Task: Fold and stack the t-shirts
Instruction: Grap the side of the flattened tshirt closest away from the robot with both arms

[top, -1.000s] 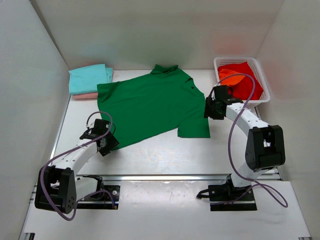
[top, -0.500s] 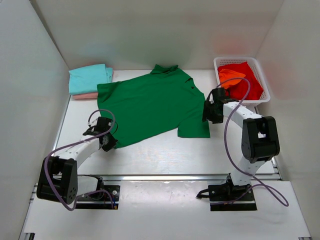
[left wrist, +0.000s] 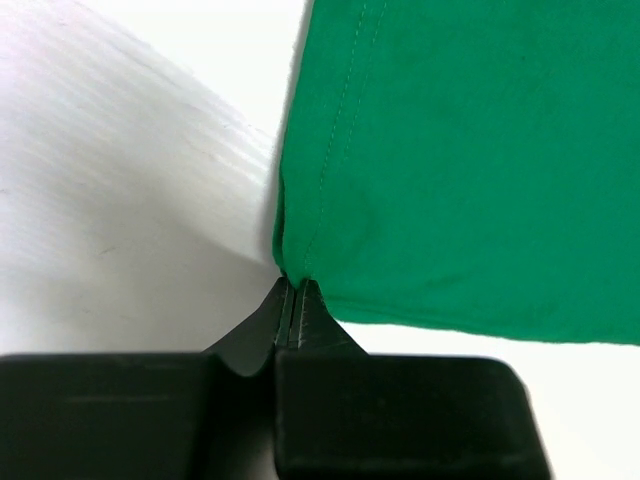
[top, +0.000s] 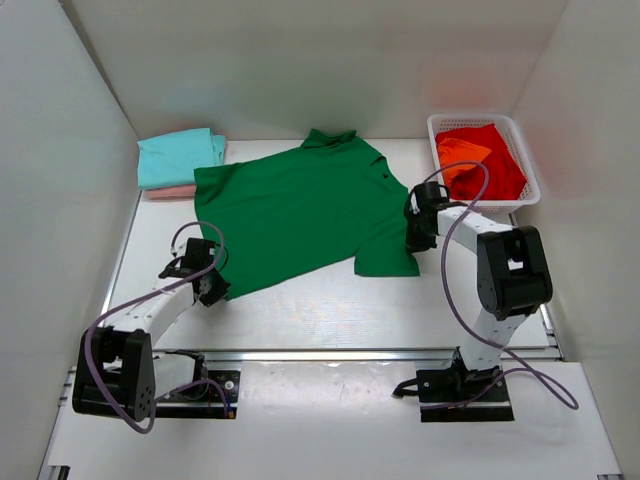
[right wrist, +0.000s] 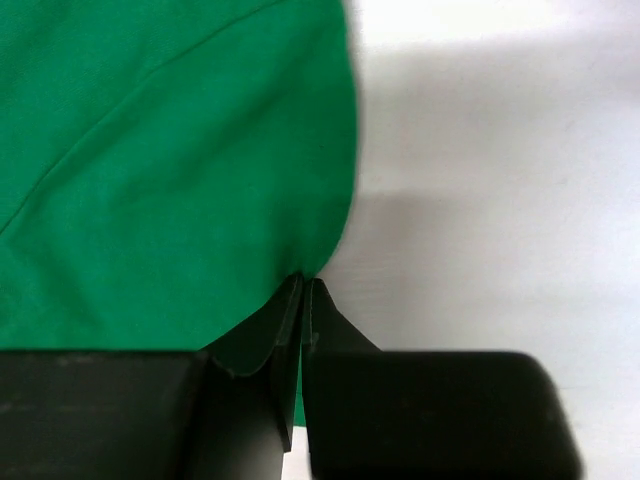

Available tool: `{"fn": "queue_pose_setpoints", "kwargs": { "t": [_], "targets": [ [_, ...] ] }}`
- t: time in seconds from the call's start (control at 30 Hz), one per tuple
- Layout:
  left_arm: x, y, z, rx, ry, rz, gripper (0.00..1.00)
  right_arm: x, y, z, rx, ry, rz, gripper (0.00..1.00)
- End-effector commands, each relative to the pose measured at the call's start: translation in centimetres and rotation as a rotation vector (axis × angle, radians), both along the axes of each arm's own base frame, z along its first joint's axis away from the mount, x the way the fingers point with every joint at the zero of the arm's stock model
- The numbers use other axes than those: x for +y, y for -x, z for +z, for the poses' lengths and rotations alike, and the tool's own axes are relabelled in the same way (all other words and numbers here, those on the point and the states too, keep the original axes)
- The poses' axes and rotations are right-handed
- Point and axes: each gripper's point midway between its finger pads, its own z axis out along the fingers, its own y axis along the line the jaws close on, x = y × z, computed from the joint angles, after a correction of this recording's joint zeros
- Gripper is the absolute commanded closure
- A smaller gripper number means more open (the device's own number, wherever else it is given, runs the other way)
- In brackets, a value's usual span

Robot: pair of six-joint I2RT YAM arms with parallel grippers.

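Observation:
A dark green t-shirt (top: 300,210) lies spread flat on the white table, collar toward the right. My left gripper (top: 216,287) is shut on its near-left hem corner (left wrist: 300,262), the cloth pinched between the black fingertips. My right gripper (top: 411,236) is shut on the shirt's right edge (right wrist: 310,268) by the sleeve. At the back left a folded teal t-shirt (top: 178,156) rests on a folded pale pink t-shirt (top: 170,191). Red (top: 495,160) and orange (top: 462,156) t-shirts lie crumpled in the basket.
A white lattice basket (top: 528,158) stands at the back right corner. White walls close the table at the back and both sides. Purple cables loop above both arms.
Both grippers have closed on the green shirt's edges; the left one first, the right one just now. The right wrist has shifted slightly left toward the sleeve. The shirt lies as before.

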Motion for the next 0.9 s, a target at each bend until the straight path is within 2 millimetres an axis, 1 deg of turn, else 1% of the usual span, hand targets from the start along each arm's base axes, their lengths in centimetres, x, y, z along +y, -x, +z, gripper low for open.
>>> {"fn": "queue_pose_setpoints", "kwargs": {
  "t": [0.0, 0.03, 0.1, 0.13, 0.17, 0.2, 0.23, 0.27, 0.3, 0.37, 0.4, 0.43, 0.5, 0.53, 0.57, 0.63, 0.67, 0.73, 0.8, 0.83, 0.87],
  "targets": [
    [0.5, 0.7, 0.5, -0.005, -0.003, -0.027, 1.0, 0.2, 2.6, 0.3, 0.017, 0.023, 0.0, 1.0],
    [0.5, 0.9, 0.9, -0.008, -0.005, -0.041, 1.0, 0.0, 3.5, 0.1, 0.03, 0.024, -0.003, 1.0],
    [0.5, 0.8, 2.0, -0.034, -0.007, -0.071, 1.0, 0.1, 5.0, 1.7, 0.006, 0.006, -0.014, 1.0],
    [0.6, 1.0, 2.1, -0.029, -0.016, -0.08, 1.0, 0.0, 6.3, 2.2, -0.001, -0.001, -0.021, 1.0],
    [0.4, 1.1, 2.4, -0.037, -0.015, -0.099, 1.0, 0.2, 6.8, 2.6, -0.011, -0.007, -0.022, 1.0],
    [0.5, 1.4, 2.4, -0.031, -0.023, -0.109, 1.0, 0.1, 8.5, 2.9, -0.009, -0.006, -0.03, 1.0],
    [0.3, 1.7, 2.3, -0.024, -0.01, -0.114, 1.0, 0.1, 9.5, 3.6, -0.031, -0.018, -0.037, 1.0],
    [0.1, 1.6, 2.6, -0.037, -0.002, -0.12, 1.0, 0.4, 10.4, 3.9, -0.031, -0.019, -0.03, 0.99],
    [-0.3, 1.9, 3.0, -0.045, 0.008, -0.13, 1.0, 0.5, 13.2, 4.5, -0.04, -0.039, -0.034, 1.0],
    [-0.2, 1.9, 3.4, -0.064, -0.001, -0.125, 1.0, 0.9, 14.3, 5.9, -0.077, -0.09, -0.05, 1.0],
    [-0.2, 1.8, 3.8, -0.08, 0.004, -0.119, 1.0, 0.8, 15.2, 5.8, -0.061, -0.096, -0.055, 1.0],
    [-0.1, 1.9, 4.0, -0.085, 0.014, -0.1, 1.0, 1.1, 16.2, 5.9, -0.046, -0.12, -0.04, 1.0],
    [0.0, 2.3, 4.1, -0.089, 0.028, -0.089, 1.0, 1.5, 17.3, 6.7, -0.062, -0.139, -0.021, 1.0],
    [0.0, 2.1, 4.7, -0.11, 0.033, -0.081, 1.0, 2.1, 17.9, 6.8, -0.062, -0.139, 0.021, 1.0],
    [0.1, 2.4, 4.8, -0.111, 0.03, -0.075, 1.0, 2.7, 18.6, 7.5, -0.084, -0.15, 0.043, 1.0],
    [0.2, 2.7, 4.9, -0.116, 0.033, -0.065, 1.0, 3.2, 19.2, 8.4, -0.125, -0.178, 0.074, 0.99],
    [0.1, 2.8, 4.9, -0.121, 0.032, -0.069, 1.0, 3.4, 19.6, 8.4, -0.116, -0.193, 0.082, 1.0],
    [0.1, 3.2, 4.8, -0.118, 0.04, -0.062, 1.0, 3.5, 19.4, 9.0, -0.138, -0.211, 0.099, 1.0],
    [0.2, 3.1, 4.9, -0.128, 0.045, -0.042, 1.0, 3.4, 19.4, 8.8, -0.121, -0.213, 0.107, 1.0],
    [0.7, 3.0, 5.1, -0.137, 0.037, -0.016, 1.0, 3.3, 19.3, 8.7, -0.12, -0.208, 0.105, 1.0],
    [0.7, 2.9, 5.3, -0.149, 0.039, -0.008, 1.0, 3.6, 19.2, 8.7, -0.121, -0.209, 0.122, 1.0]
  ]
}}
